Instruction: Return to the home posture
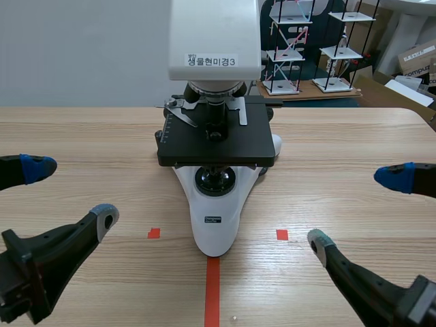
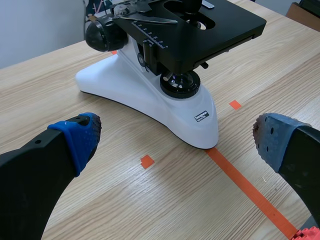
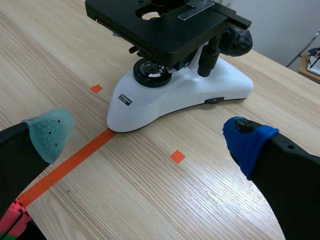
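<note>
1. Standing by the robot's side of the desk (image 1: 82, 136), I see a white and black microscope (image 1: 214, 170) at the middle of the wood top. The narrow foot of its base points toward the robot.
2. The left end effector (image 1: 71, 193) hangs low, left of the microscope's base and well apart from it. Its two fingers are spread wide with nothing between them. One pad (image 1: 37, 167) is blue and the other (image 1: 105, 218) is grey-green.
3. The right end effector (image 1: 357, 209) sits right of the microscope's base, also well apart from it. Its fingers gape the same way and hold nothing. A blue pad (image 1: 395, 178) is on the finger farther from the microscope and a grey-green pad (image 1: 319, 240) is on the nearer one.
4. Both wrist views look past the parted fingers at the microscope's base, which lies ahead of each end effector. Neither touches it.
5. The black stage (image 1: 216, 143) lies level above the microscope's round lamp window (image 1: 215, 180). A white label (image 1: 211, 60) with printed characters is on the microscope's head.
6. An orange-red tape line (image 1: 212, 293) runs from the foot of the microscope toward the robot. One small tape square (image 1: 154, 233) lies to the left of that foot and another (image 1: 282, 234) to the right.
7. Behind the microscope, past the far edge of the desk, stand wire shelves (image 1: 320, 48) and cardboard boxes (image 1: 417, 58).
</note>
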